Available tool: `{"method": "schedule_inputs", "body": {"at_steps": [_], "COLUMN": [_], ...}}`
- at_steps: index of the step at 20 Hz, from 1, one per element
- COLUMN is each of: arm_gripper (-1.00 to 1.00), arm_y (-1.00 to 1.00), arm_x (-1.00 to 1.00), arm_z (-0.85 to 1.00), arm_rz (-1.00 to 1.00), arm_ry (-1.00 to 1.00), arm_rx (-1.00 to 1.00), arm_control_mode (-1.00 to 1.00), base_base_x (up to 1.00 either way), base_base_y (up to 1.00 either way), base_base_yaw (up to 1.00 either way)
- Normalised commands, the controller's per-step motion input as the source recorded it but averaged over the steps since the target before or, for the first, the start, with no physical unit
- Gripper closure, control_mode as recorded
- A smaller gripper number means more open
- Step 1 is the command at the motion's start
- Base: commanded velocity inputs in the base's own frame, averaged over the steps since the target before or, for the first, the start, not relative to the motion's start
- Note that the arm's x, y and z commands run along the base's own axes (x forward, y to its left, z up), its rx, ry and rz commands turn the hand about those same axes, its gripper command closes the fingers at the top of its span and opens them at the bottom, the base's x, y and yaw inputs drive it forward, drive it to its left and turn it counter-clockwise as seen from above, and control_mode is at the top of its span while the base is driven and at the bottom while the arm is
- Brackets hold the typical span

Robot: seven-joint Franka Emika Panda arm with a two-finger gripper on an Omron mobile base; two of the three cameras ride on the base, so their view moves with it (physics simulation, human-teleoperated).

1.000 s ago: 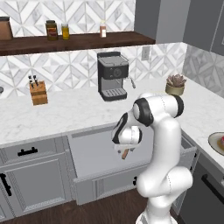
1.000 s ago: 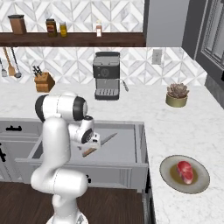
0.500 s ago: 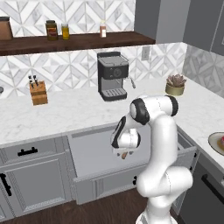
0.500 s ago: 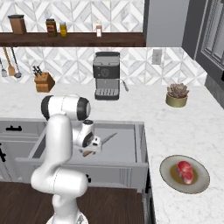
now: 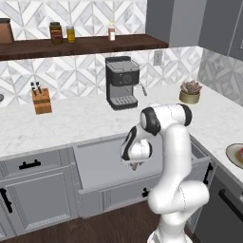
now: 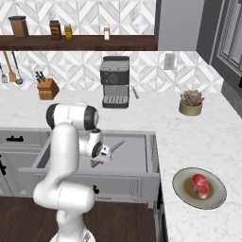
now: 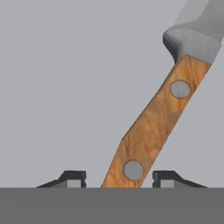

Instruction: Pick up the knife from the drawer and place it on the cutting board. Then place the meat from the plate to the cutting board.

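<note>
Inspector: State of your jaws?

Arm: They straddle the butt of the knife [image 7: 153, 127] handle; whether they pinch it, I cannot tell.

Inspector: Describe the item.

Arm: Brown wooden handle, two grey rivets, short grey blade slanting away. It lies in the open drawer [image 6: 151, 160], below the tabletop [image 6: 203, 142]. The meat [image 6: 200, 185] sits on the plate [image 6: 182, 194].

i see a black coffee machine [image 5: 122, 89] against the tiled wall on the marble counter [image 5: 71, 121]. left of it stands a wooden knife block [image 5: 41, 99] with black handles. a potted succulent [image 6: 191, 102] sits toward the right. jars [image 5: 56, 32] and a small bottle [image 5: 111, 32] line the dark shelf [image 5: 85, 43]. utensils [image 6: 10, 67] hang at the far left.
</note>
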Motion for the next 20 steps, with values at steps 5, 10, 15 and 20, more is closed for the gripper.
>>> {"method": "schedule_inputs", "body": {"at_steps": [5, 10, 15, 20], "arm_gripper": [1.00, 1.00, 1.00, 1.00], "arm_y": [-0.01, 0.00, -0.12, -0.43], "arm_x": [-0.91, -0.39, -0.11, -0.51], "arm_z": [-0.12, 0.32, 1.00, 0.80], "arm_rz": [-0.04, -0.06, -0.15, -0.32], "arm_ry": [-0.01, 0.00, 0.00, 0.00], "arm_rx": [0.00, 0.06, 0.12, 0.06], "arm_control_mode": [-1.00, -1.00, -1.00, -1.00], "base_base_x": [0.00, 0.00, 0.00, 0.00], "base_base_y": [0.00, 0.00, 0.00, 0.00], "base_base_yaw": [0.00, 0.00, 0.00, 0.00]}}
